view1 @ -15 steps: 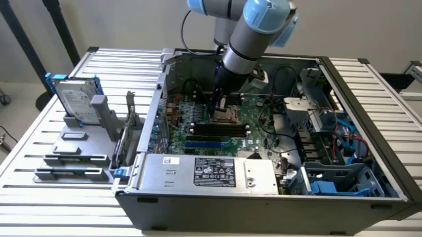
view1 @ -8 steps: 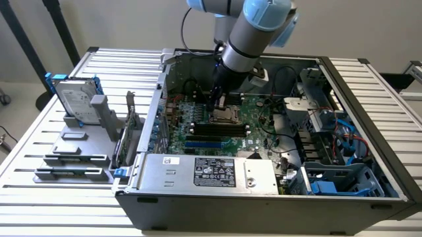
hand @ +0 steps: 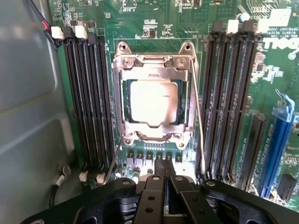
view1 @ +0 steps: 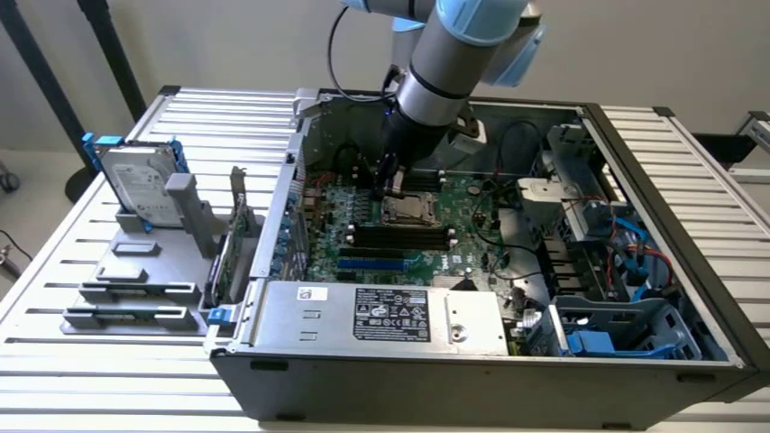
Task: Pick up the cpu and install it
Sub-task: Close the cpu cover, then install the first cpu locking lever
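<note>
A: Where do we find the arm (view1: 439,81)?

B: We see it reaching down into the open case (view1: 481,383), which sits on the slatted table (view1: 72,361). The gripper (view1: 391,191) hangs just above the socket, near the middle of the board (hand: 154,23).

A: Fingers?

B: We note the fingers (hand: 158,182) pressed together, no gap between them and nothing pinched there. In the wrist view they hover clear of the board.

A: And the cpu?

B: We mark the cpu (hand: 153,102) lying flat in the socket, silvery plate up. The metal frame (hand: 154,70) lies around it on all sides. A thin wire lever (hand: 198,107) runs along one side of the frame. The gripper is near the cpu and not touching it.

A: Neighbours on the board?

B: We count a bank of black memory slots (hand: 88,98) on one side of the socket and a second bank (hand: 231,93) on the other. A blue slot (hand: 275,144) stands beyond the second bank.

A: Outside the case?

B: On the exterior view's left we log a hard drive (view1: 136,185) with blue rails, upright on a grey stand (view1: 132,289), well apart from the gripper. Inside the case, along its near wall, lies a grey box (view1: 301,316) with a black label.
</note>
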`<state>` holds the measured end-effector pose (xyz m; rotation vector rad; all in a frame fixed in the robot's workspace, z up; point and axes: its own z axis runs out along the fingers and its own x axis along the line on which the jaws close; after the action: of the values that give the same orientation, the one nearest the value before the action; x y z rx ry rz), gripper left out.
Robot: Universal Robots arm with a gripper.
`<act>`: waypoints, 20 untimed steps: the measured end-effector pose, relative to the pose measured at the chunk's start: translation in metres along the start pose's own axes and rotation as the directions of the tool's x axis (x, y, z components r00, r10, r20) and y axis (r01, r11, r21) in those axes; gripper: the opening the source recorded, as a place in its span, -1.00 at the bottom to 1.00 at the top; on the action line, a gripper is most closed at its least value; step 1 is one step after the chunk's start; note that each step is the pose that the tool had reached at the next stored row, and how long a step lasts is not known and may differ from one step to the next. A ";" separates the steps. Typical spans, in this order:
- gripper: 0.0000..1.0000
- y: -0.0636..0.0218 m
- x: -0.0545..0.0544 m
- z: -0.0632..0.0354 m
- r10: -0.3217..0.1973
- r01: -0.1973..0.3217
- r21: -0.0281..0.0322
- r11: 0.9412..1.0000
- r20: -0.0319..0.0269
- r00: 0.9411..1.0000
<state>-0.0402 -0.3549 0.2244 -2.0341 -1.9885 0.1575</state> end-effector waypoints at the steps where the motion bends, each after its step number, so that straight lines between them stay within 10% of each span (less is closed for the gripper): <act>1: -0.79 -0.0016 -0.001 -0.0013 0.000 0.000 0.000 1.000 -0.001 1.000; 20: -0.79 -0.0060 -0.002 -0.0011 0.000 0.000 0.001 1.000 -0.005 1.000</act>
<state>-0.0457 -0.3568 0.2270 -2.0324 -1.9854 0.1534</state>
